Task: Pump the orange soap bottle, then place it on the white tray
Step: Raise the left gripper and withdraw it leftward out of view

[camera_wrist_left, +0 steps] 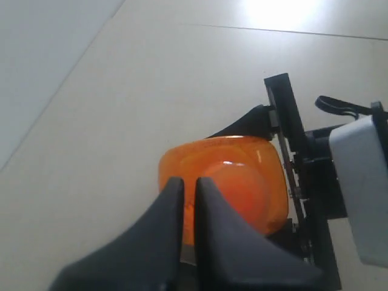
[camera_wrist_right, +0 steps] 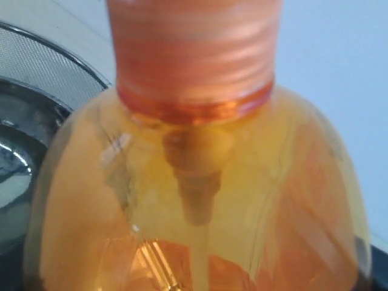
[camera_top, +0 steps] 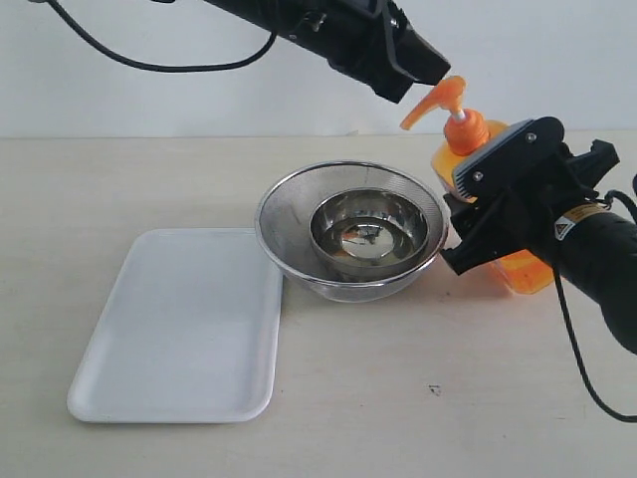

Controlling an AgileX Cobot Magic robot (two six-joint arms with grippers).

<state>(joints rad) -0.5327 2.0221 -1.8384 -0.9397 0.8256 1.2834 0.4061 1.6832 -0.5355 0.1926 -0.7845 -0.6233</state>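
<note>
K: First, surface and room?

M: Pale beige tabletop (camera_top: 398, 423), matte, with one small dark speck (camera_top: 434, 390) toward the front. Plain white wall (camera_top: 149, 110) behind. Light is even.

K: What is around, and what stands in the way?

M: A round steel strainer bowl (camera_top: 284, 214) sits mid-table. It is directly between the white tray (camera_top: 179, 329) on the left and the orange soap bottle (camera_top: 466, 131) on the right. The strainer's rim meets the tray's right edge; I cannot tell if they touch. One black cable (camera_top: 149, 64) loops in front of the wall. A second cable (camera_top: 582, 358) hangs off the right arm.

K: Tools?

M: The right gripper (camera_top: 468, 214) comes in from the right side. Its jaws are partway apart and clamped on the bottle's body, below the collar. The left gripper (camera_wrist_left: 189, 185) reaches across from the upper left, fingers pressed together, nothing between them. Its tip is right at the orange pump head (camera_top: 438, 103); contact cannot be told. White stem shows between the pump head and the collar.

K: Where is the bottle?

M: Just beside the strainer's right side, well apart from the tray and not on it. It leans slightly. Its base is partly hidden, so I cannot tell if it rests on the table.

K: Containers and contents?

M: The tray's floor is plain white all over. The strainer holds a smaller polished steel bowl (camera_top: 326, 227). That bowl is mirror-bright, so I cannot tell whether it holds liquid. The bottle is translucent, with orange liquid and a dip tube visible through the shoulder in the right wrist view.
</note>
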